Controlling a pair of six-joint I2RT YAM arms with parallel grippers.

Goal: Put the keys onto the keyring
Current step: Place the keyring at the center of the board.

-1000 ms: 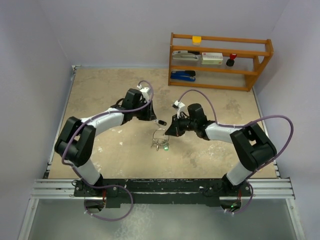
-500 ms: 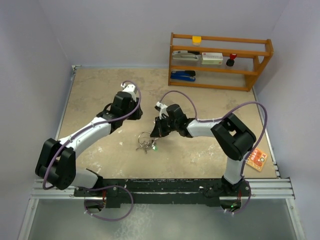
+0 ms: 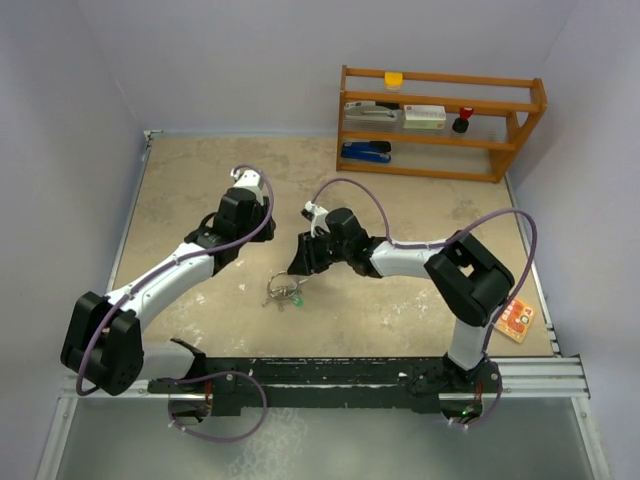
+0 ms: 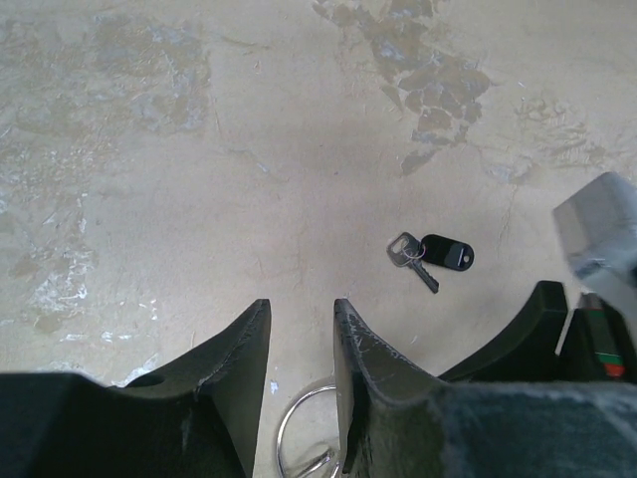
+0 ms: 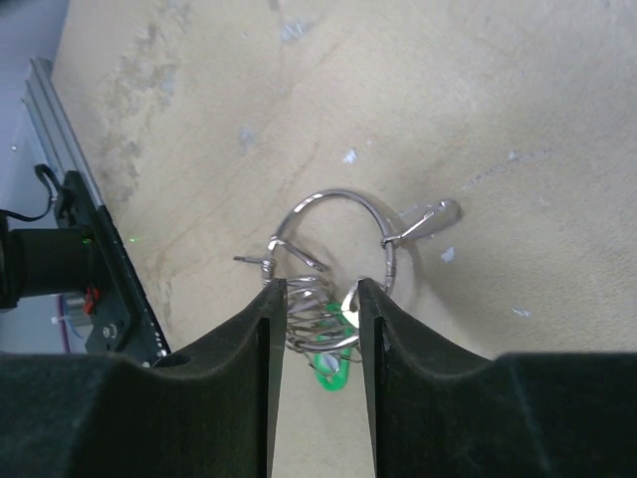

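The keyring [image 5: 338, 192], a thin silver wire ring, lies flat on the table with a bunch of small silver keys [image 5: 318, 314] and one green-headed key [image 5: 334, 366] at its near side. My right gripper [image 5: 320, 287] is open, its fingers standing either side of that bunch. From above, the right gripper [image 3: 300, 262] hangs just over the keys [image 3: 283, 292]. My left gripper [image 4: 301, 307] is open with nothing between its fingers; an arc of silver ring [image 4: 291, 428] shows on the table below them. A loose key with a black tag [image 4: 445, 252] lies ahead of it. The left gripper [image 3: 258, 232] is up and left of the keys.
A wooden shelf [image 3: 440, 120] with a blue stapler and small items stands at the back right. An orange card [image 3: 515, 320] lies at the table's right edge. The metal rail [image 3: 320, 375] with both arm bases runs along the near edge.
Both arms have swung left, and the keyring with its keys has shifted left on the table. The right gripper, shut before, has opened. The left gripper's gap is about the same.
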